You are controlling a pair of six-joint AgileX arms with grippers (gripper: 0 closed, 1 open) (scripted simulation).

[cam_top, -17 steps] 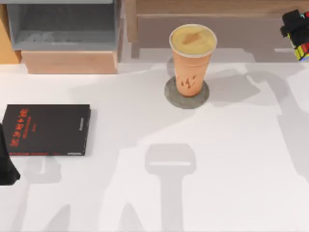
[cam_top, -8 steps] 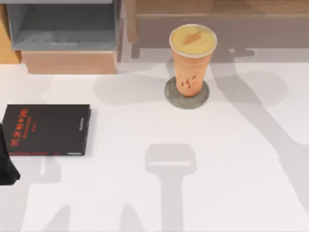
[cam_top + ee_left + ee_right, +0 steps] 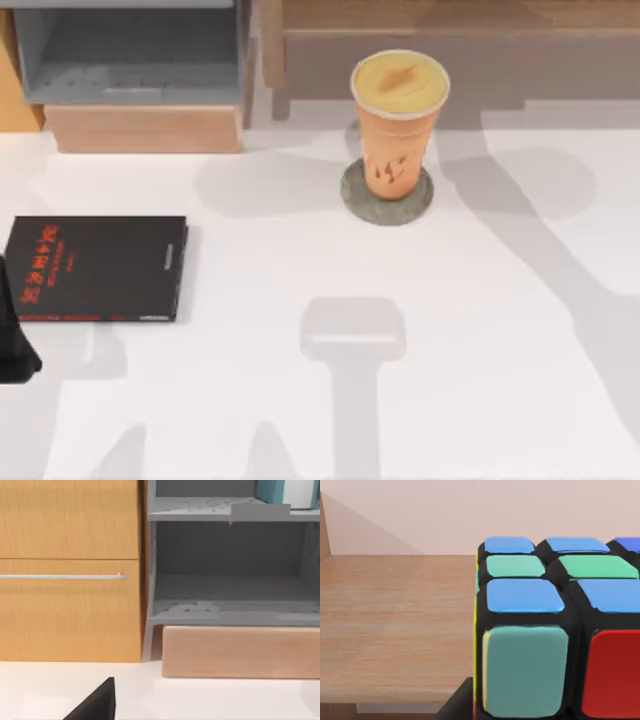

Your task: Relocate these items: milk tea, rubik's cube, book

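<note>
The milk tea [image 3: 398, 120], a tall orange-tan cup, stands upright on a grey coaster [image 3: 350, 200] at the back middle of the table. In the right wrist view the rubik's cube [image 3: 555, 630] sits very close, with my right gripper shut on it above a wooden shelf board [image 3: 395, 625]. The book [image 3: 271, 490], black with red lettering, lies flat on the table at the left. My left gripper [image 3: 15, 345] is parked at the table's left edge.
The black book with red lettering [image 3: 97, 268] lies flat at the left, beside the left arm. The grey shelf unit [image 3: 130, 60] and a wooden block [image 3: 145, 130] stand at the back left. A wooden shelf [image 3: 450, 30] runs along the back right.
The right gripper with the rubik's cube has left the top view past its upper right corner. Its shadow has shifted across the table's right side. Cup, black book and left arm have not moved.
</note>
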